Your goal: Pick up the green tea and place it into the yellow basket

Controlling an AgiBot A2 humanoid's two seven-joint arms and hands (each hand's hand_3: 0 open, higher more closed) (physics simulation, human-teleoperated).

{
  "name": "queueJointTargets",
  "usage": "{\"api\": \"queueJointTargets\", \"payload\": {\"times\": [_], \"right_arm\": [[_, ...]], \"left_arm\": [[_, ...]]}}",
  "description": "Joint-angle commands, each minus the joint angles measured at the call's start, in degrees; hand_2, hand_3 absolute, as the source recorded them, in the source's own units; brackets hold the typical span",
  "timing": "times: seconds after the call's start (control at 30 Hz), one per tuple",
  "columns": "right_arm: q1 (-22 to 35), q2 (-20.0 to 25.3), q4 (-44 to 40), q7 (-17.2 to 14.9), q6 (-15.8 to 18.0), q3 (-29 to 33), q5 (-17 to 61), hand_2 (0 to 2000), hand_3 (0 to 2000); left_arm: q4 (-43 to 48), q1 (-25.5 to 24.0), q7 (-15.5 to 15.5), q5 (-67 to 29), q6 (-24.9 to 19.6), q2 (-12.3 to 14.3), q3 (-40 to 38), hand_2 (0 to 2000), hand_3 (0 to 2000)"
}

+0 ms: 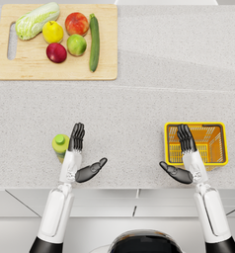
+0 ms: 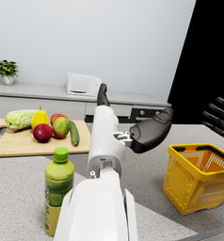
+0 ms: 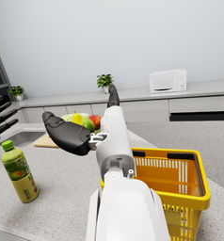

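Observation:
The green tea bottle (image 1: 60,146) stands upright on the counter, green cap on top, also seen in the left wrist view (image 2: 58,188) and the right wrist view (image 3: 19,172). My left hand (image 1: 79,153) is open just right of the bottle, fingers straight and thumb spread; I cannot tell whether it touches the bottle. In its own view the left hand (image 2: 132,127) holds nothing. The yellow basket (image 1: 220,146) sits at the right and is empty (image 2: 201,175) (image 3: 191,186). My right hand (image 1: 184,155) hovers open over the basket's near-left edge, seen in its own view (image 3: 83,129).
A wooden cutting board (image 1: 55,74) at the far left carries a cabbage (image 1: 36,20), a pear (image 1: 53,32), apples (image 1: 76,22) and a cucumber (image 1: 94,42). The counter's front edge runs just below both hands.

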State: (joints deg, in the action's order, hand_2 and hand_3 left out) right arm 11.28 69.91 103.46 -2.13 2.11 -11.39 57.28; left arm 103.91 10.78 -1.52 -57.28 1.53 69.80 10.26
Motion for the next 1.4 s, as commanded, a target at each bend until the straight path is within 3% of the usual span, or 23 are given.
{"api": "queueJointTargets", "payload": {"times": [0.03,0.27,0.4,0.63,0.9,1.13,1.17,1.2,1.33,1.4], "right_arm": [[2.90,1.34,3.31,0.60,-0.60,4.83,0.00,0,0],[1.76,1.86,3.46,1.98,-1.96,12.29,15.27,0,0],[-0.61,2.17,4.31,2.09,-2.07,14.97,21.94,0,0],[-2.60,2.80,7.20,2.13,-2.10,15.10,24.09,0,0],[-2.88,3.51,8.24,2.13,-2.10,12.62,24.30,0,0],[-2.99,4.19,7.52,2.13,-2.10,10.58,24.32,0,0],[-3.09,4.27,7.46,2.13,-2.10,10.36,24.32,0,0],[-3.32,4.33,7.29,2.13,-2.10,10.11,24.32,0,0],[-2.29,5.04,5.05,2.13,-2.10,6.81,24.32,0,0],[-1.51,5.62,4.60,2.13,-2.10,4.42,24.32,0,0]], "left_arm": [[1.77,3.07,0.43,0.00,-0.43,0.81,-7.30,0,0],[-2.25,5.01,1.42,-17.83,-1.42,1.37,-15.17,0,0],[-7.62,3.11,1.49,-24.50,-1.50,1.74,-15.18,0,0],[-22.03,2.01,1.52,-26.66,-1.52,2.46,-11.78,0,0],[-42.14,7.94,1.52,-26.87,-1.53,4.39,-8.09,0,0],[-53.24,12.82,1.53,-26.89,-1.63,6.01,-7.64,0,0],[-52.85,12.57,1.55,-26.88,-1.81,6.07,-8.69,1361,327],[-49.74,11.28,1.65,-26.84,-3.53,6.08,-9.00,2000,653],[-42.94,10.47,1.45,-26.93,-3.70,6.46,-10.58,2000,1960],[-37.70,9.87,1.78,-26.91,-3.06,6.64,-11.11,2000,2000]]}}
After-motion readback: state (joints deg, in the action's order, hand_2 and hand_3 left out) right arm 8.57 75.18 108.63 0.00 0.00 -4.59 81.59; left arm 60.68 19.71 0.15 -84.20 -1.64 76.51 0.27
